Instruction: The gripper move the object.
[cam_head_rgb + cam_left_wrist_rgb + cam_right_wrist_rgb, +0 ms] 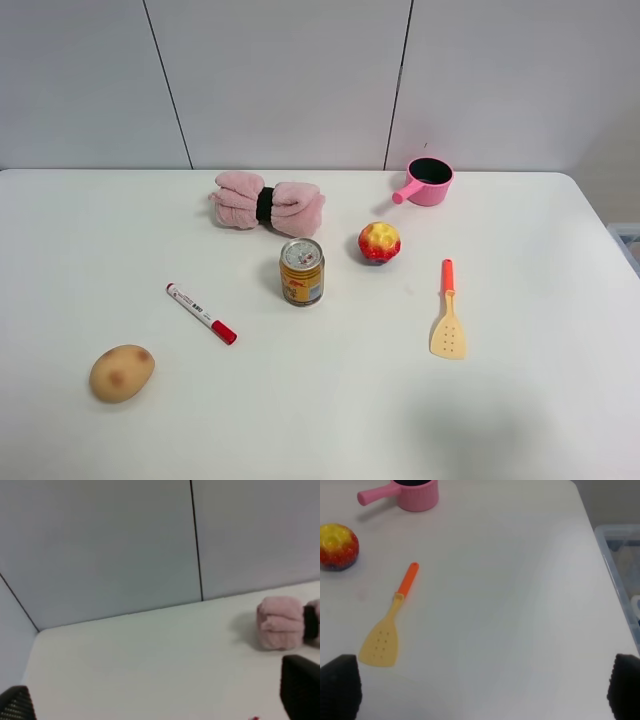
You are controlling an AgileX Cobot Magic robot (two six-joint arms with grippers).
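Observation:
The object, a small round red toy fruit with a yellow top (379,241), sits on the white table (330,400) right of a can. It also shows in the right wrist view (337,546). Neither gripper shows in the exterior high view. My right gripper (482,687) is open and empty, with its black fingertips (340,685) at the frame's lower corners, well away from the fruit. My left gripper (157,700) is open and empty over the table's left side, with only its fingertips (300,685) in sight.
A pink rolled towel (266,203) and a pink pot (428,182) stand at the back. A can (301,271), a red-capped marker (201,313), a tan potato (121,373) and an orange-handled spatula (449,312) lie about. A clear bin (622,565) stands off the right edge.

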